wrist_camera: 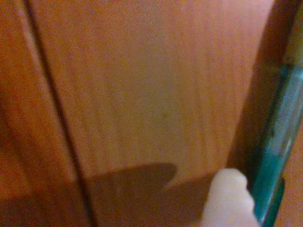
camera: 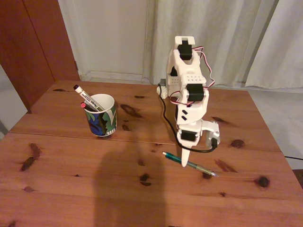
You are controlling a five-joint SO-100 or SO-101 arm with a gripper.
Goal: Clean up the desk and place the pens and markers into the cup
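Two markers (camera: 88, 99) already in the cup (camera: 101, 116); teal pen (camera: 189, 163) left lying well right of cup, under lowered pincer (camera: 185, 161), grip state unclear.

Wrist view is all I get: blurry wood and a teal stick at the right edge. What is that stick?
Observer: A teal-green pen lying flat on the desk; the gripper has its tip right at it.
Operator: Is there anywhere to put it?
Observer: A leaf-patterned cup stands to the left in the fixed view, well apart from the pen.
Operator: Is that cup empty?
Observer: No. A white marker with a black cap and a pen with a red-pink end already lean in it.
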